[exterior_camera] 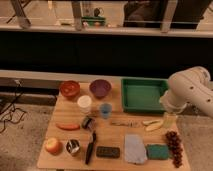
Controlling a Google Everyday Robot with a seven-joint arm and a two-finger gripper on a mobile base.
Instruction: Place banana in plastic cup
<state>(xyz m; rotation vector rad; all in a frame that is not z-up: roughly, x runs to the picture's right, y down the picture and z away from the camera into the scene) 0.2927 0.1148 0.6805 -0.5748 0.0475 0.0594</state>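
Pale yellow banana (152, 125) lies near the bench's (60, 150) right edge, the claw (169, 120) just beside it. Whether the claw is wide or narrow, I cannot tell. The plastic cup (105, 110) stands mid-bench.

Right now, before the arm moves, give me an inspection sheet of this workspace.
Surface: wooden table, crowded with items.
Job's things: banana lying at right; light-blue plastic cup upright mid-table, apart from it.
Clutter: red bowl, purple bowl, green tray, white cup, carrot, apple, grey cloth, green sponge, grapes.
Grippers: gripper hangs just right of the banana.
Cables: black cables on the floor at left.
Surroundings: railing behind the table.
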